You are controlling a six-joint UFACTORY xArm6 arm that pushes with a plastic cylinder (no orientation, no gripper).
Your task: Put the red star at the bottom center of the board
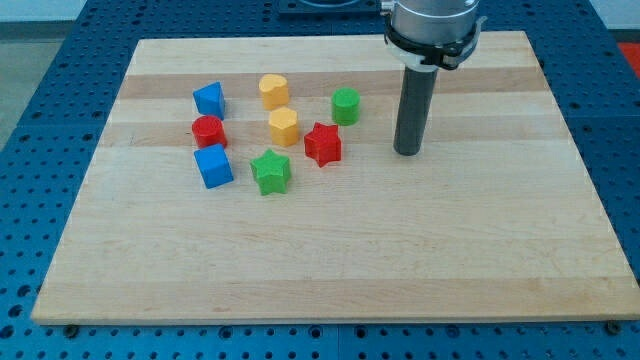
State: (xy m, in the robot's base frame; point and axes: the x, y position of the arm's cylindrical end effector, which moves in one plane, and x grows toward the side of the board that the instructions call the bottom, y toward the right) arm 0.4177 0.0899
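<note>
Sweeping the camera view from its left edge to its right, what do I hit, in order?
Blue blocks and red cylinder overlap in x, so I skip them. Then: green star → red star → green cylinder → my tip, apart from the blocks, to the right of the red star.

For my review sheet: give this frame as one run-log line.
my tip: on board, right of red star, apart | green star: left of red star | red star: upper middle, not at bottom center | contact: none
</note>
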